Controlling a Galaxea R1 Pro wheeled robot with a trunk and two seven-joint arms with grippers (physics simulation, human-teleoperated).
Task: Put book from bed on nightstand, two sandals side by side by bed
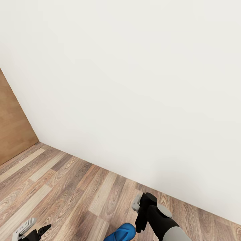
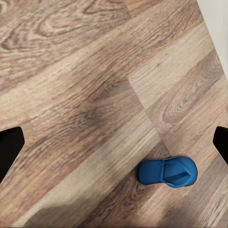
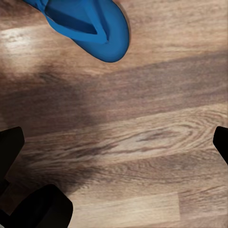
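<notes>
Blue sandal [image 1: 121, 233] on the wood-plank floor [image 1: 67, 187], lying flat at the lower edge of the head view, just beside the right arm [image 1: 160, 217] and close to the foot of the white wall [image 1: 134, 83]. One sandal is seen here; bed, book and nightstand lie outside these views.

Right end effector [image 3: 114, 137]: points down at the floor, its two dark fingertips standing far apart at opposite edges of the right wrist view, so the jaws are spread wide and hold nothing. The sandal's rounded end [image 3: 90, 26] sits beyond the gap between the fingers, not under it; bare planks lie between the tips.

Left end effector [image 2: 114, 142]: likewise spread wide and empty, fingertips at the two edges of its wrist view. From here the whole sandal [image 2: 167, 172] is seen, strap uppermost, well apart from the fingers and off toward the wall side.

Governing relation: the right arm is much the nearer. In the head view the sandal's long axis runs roughly toward the right arm's wrist. Judged from this, the coming move would be a short shift of the right end effector over the sandal, jaws set across its width, before descending.
</notes>
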